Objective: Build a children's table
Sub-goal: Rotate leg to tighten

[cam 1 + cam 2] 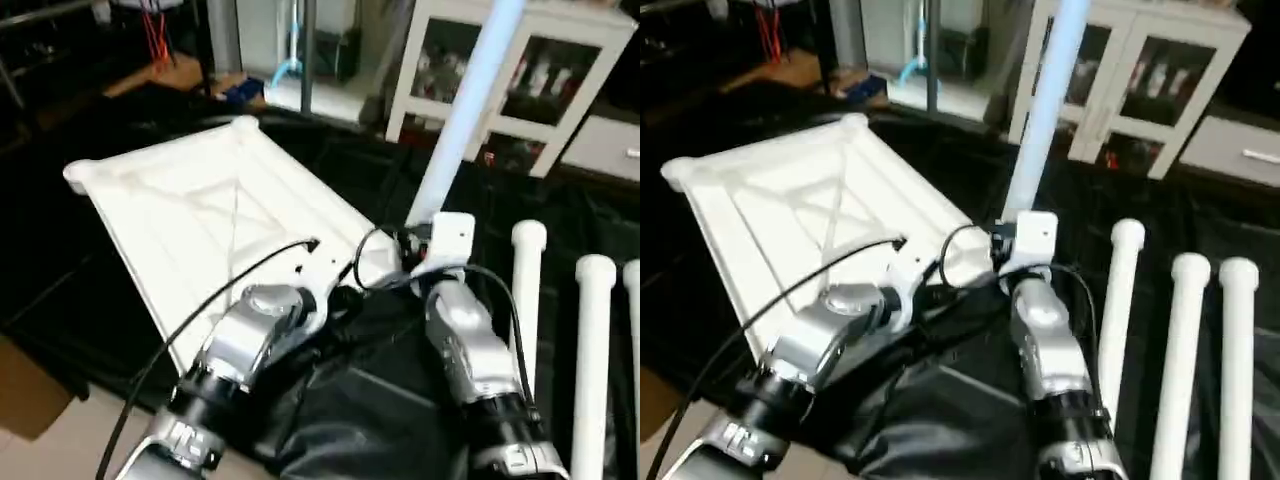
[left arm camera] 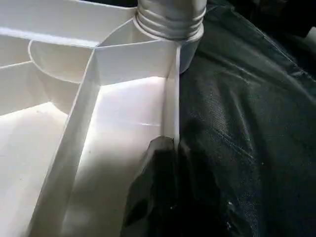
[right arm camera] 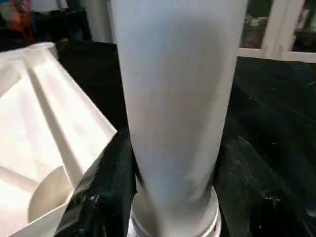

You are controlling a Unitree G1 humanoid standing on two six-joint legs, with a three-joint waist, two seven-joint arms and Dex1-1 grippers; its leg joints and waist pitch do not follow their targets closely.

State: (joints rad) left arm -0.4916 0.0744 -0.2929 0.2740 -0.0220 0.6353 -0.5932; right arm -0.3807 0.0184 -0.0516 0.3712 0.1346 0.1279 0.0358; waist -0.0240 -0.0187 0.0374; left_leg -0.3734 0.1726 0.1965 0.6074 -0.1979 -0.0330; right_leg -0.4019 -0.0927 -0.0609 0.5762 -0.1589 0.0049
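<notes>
The white tabletop (image 1: 190, 215) lies upside down on black cloth, its ribbed X-braced underside facing up. One white tube leg (image 1: 470, 110) stands upright in the near right corner socket (image 2: 170, 29). My right gripper (image 3: 177, 197) is shut on the lower part of this leg, one black finger (image 3: 103, 192) on each side. My left gripper (image 2: 163, 163) is shut on the tabletop's rim wall just beside that socket, and it sits left of the right gripper (image 1: 418, 245) in the left eye view. Three more legs (image 1: 527, 290) lie side by side on the cloth at the right.
A white glass-door cabinet (image 1: 520, 70) stands behind the work at the back right. A brown cardboard box (image 1: 25, 390) sits on the floor at the near left. Black cloth (image 1: 360, 400) covers the work surface under my forearms.
</notes>
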